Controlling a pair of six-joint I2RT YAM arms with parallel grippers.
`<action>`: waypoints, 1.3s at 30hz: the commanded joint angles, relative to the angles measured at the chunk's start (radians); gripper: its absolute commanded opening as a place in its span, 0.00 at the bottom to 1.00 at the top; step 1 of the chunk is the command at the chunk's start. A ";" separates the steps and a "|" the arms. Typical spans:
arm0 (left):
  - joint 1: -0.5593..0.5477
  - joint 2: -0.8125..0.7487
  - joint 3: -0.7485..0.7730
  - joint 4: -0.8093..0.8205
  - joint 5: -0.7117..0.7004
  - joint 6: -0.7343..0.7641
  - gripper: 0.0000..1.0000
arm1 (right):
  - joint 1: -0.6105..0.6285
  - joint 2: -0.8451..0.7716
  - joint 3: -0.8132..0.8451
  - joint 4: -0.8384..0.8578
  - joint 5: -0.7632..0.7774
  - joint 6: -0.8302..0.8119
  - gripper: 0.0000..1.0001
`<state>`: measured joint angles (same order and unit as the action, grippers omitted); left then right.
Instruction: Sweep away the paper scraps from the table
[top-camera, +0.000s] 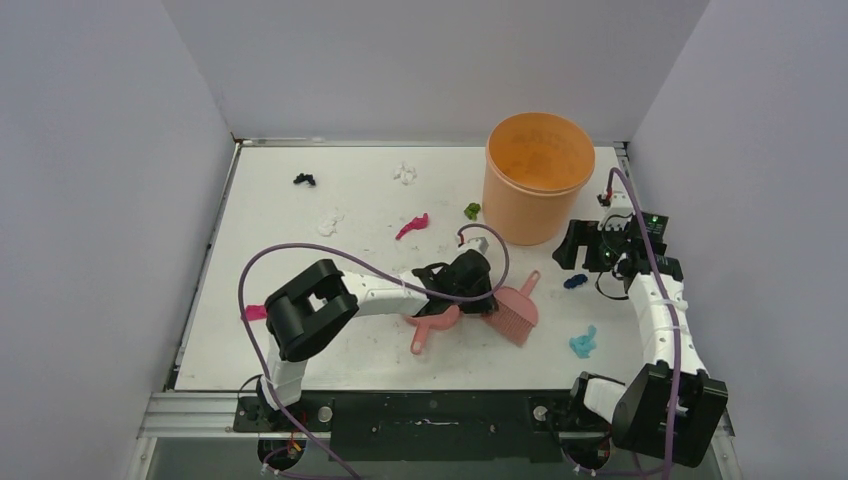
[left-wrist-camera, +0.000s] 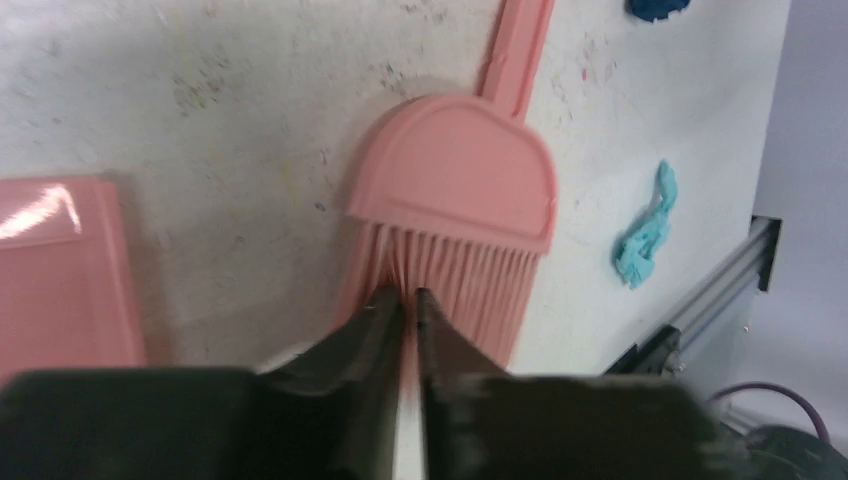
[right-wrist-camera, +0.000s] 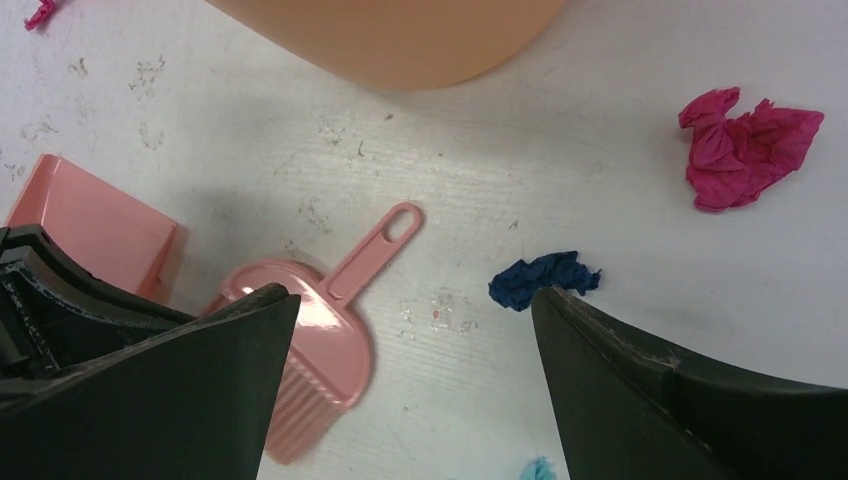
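Magenta showed first among the paper scraps (top-camera: 255, 312), one bit lying towards the left metal edge of the table (top-camera: 370, 200). Black, white, magenta and green bits were scattered over the far half, with bare room between them. At the middle our left gripper (left-wrist-camera: 405, 297) was nearly closed with some bristles of the pink brush (left-wrist-camera: 455, 190) between its fingers. The dustpan (top-camera: 432, 328) lay just beside it. Near the orange bucket (top-camera: 538, 175), our right gripper (right-wrist-camera: 415, 298) hung wide open and empty above a dark blue scrap (right-wrist-camera: 545, 278). A light blue scrap (top-camera: 584, 343) lay towards the right edge.
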<state>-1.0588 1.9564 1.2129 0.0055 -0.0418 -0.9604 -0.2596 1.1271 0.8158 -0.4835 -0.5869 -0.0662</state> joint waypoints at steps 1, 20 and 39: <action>-0.013 -0.043 -0.002 0.159 0.106 -0.145 0.15 | 0.010 0.008 0.069 -0.045 0.014 -0.018 0.91; -0.149 -0.491 -0.138 -0.217 -0.252 0.166 0.51 | 0.248 0.269 0.044 0.075 0.327 0.003 0.80; -0.187 -0.706 -0.297 -0.224 -0.446 0.169 0.52 | 0.297 0.172 0.043 0.057 0.297 -0.027 0.65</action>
<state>-1.2442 1.2854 0.9291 -0.2481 -0.4358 -0.8242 0.0280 1.4586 0.8505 -0.4591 -0.2737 -0.0704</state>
